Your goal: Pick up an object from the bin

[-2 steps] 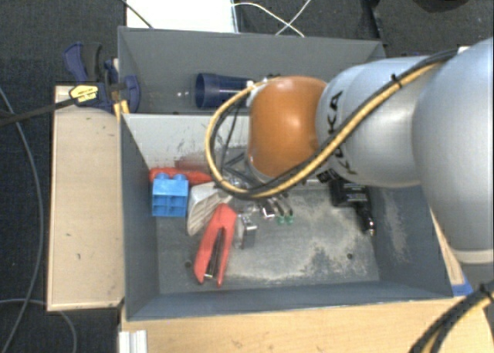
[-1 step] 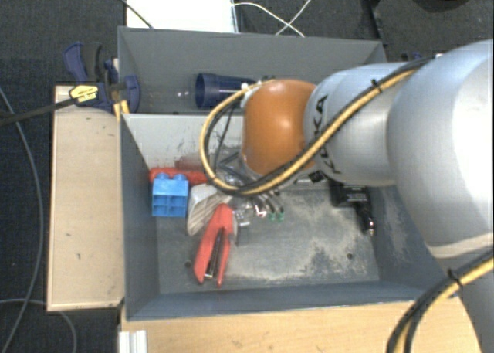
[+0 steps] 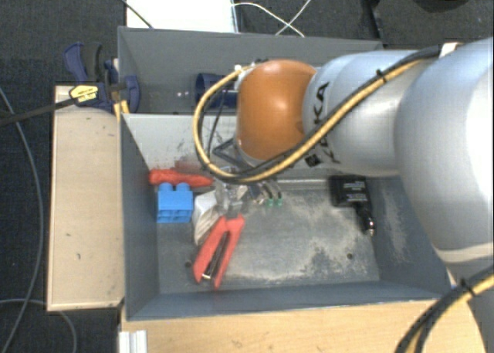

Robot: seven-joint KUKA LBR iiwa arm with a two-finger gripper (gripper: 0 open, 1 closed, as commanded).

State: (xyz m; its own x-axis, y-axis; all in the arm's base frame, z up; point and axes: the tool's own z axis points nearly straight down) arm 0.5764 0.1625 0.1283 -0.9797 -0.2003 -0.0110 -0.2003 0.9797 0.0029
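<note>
My gripper (image 3: pixel 245 193) hangs low in the left half of the bin, mostly hidden under the arm's orange cover. Just below it lie red-handled pliers (image 3: pixel 216 249), their head pointing up toward the gripper and their handles toward the bin's front left. A small white piece (image 3: pixel 204 211) lies right beside the pliers' head, to the gripper's left. A blue toy block (image 3: pixel 174 202) sits further left, with a red bar-shaped piece (image 3: pixel 179 179) above it along the left wall.
A black boxy object (image 3: pixel 351 191) with a short stem lies at the right of the bin floor. A tiny green bit (image 3: pixel 272 203) sits just right of the gripper. The thick arm covers the bin's upper right.
</note>
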